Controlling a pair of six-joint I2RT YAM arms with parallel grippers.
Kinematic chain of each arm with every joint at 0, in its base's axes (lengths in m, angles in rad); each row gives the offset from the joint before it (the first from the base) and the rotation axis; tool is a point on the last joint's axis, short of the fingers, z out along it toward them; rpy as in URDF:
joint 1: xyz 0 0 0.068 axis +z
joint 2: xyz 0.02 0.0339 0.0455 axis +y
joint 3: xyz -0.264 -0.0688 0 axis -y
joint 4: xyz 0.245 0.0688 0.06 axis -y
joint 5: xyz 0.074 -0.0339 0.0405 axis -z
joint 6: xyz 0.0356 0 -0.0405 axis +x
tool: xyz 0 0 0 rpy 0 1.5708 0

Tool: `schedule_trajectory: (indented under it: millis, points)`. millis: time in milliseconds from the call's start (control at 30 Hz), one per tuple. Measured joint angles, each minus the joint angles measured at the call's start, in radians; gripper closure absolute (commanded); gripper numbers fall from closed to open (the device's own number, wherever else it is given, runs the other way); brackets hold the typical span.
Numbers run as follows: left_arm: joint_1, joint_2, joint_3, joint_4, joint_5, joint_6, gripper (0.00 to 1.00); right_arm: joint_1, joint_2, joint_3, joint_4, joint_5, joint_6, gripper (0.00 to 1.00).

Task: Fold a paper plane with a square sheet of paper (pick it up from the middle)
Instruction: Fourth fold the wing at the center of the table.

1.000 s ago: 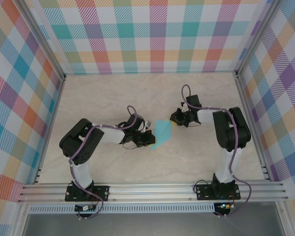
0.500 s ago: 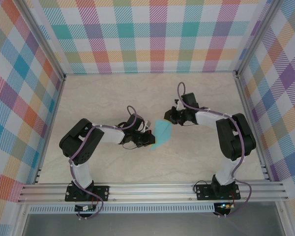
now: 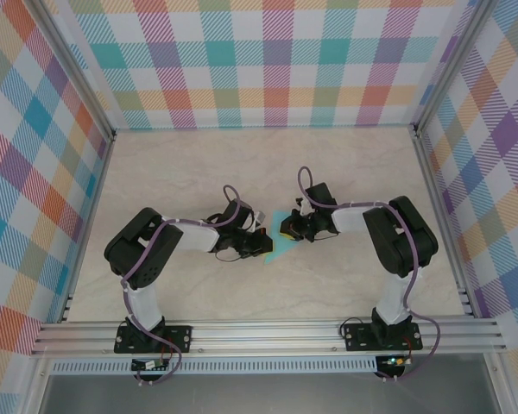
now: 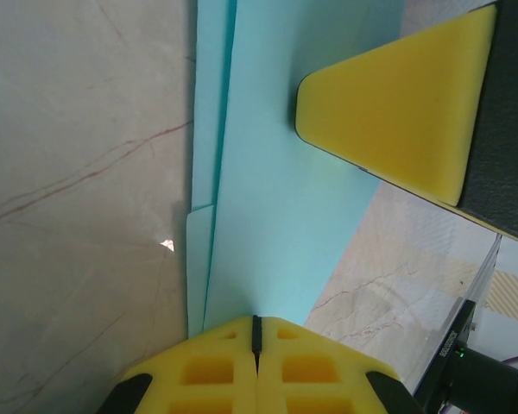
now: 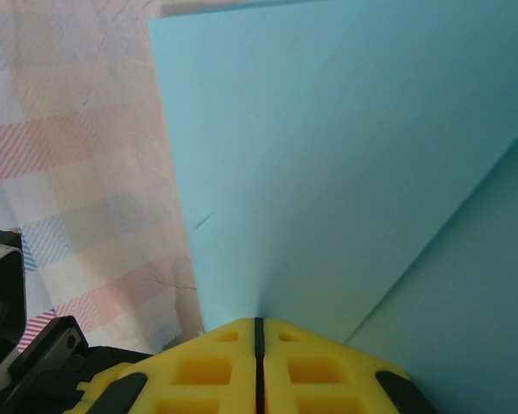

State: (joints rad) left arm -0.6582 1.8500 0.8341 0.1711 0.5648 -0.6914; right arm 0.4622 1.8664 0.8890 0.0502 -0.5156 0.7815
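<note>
Top external view: one marbled table (image 3: 198, 172) sits inside checked walls (image 3: 276, 60), and on it are two arms, two grippers and a single sheet of paper. The left arm (image 3: 147, 250) reaches in from 9 o'clock and the right arm (image 3: 397, 237) from 3 o'clock, so that the left gripper (image 3: 261, 244) and right gripper (image 3: 287, 228) meet just beside each other near the table's centre. The sheet of paper (image 3: 277, 249) lies between them as a small pale turquoise patch, partly hidden under the right gripper. In the left wrist view the sheet of paper (image 4: 276, 190) is plain and unmarked, with stacked layers whose long edges run side by side at its 9 o'clock side. It rises from 6 o'clock towards 12 o'clock out of the left gripper (image 4: 256, 321), whose yellow fingers are pressed together on its lower edge. A yellow finger pad (image 4: 388, 103) of the right gripper lies across the paper at 2 o'clock. In the right wrist view the sheet of paper (image 5: 328, 155) shows a diagonal crease or layer edge running up towards 2 o'clock. The right gripper (image 5: 259, 323), at 6 o'clock, has its fingers closed together on the paper's near edge.
</note>
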Motion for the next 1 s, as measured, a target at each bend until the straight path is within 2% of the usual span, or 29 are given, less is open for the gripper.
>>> schedule_trajectory:
  millis: [367,667,1000]
  points:
    - [0.0,-0.002,0.026,-0.04,0.002,0.0,0.97,0.004,-0.007,0.0,-0.01,0.026,-0.016,0.92]
    - [0.0,0.004,0.146,-0.216,-0.017,0.001,0.93,0.004,-0.006,0.001,-0.013,0.026,-0.031,0.92]
    - [0.002,0.084,0.199,-0.206,0.011,0.0,0.9,0.004,-0.006,0.001,-0.013,0.026,-0.031,0.92]
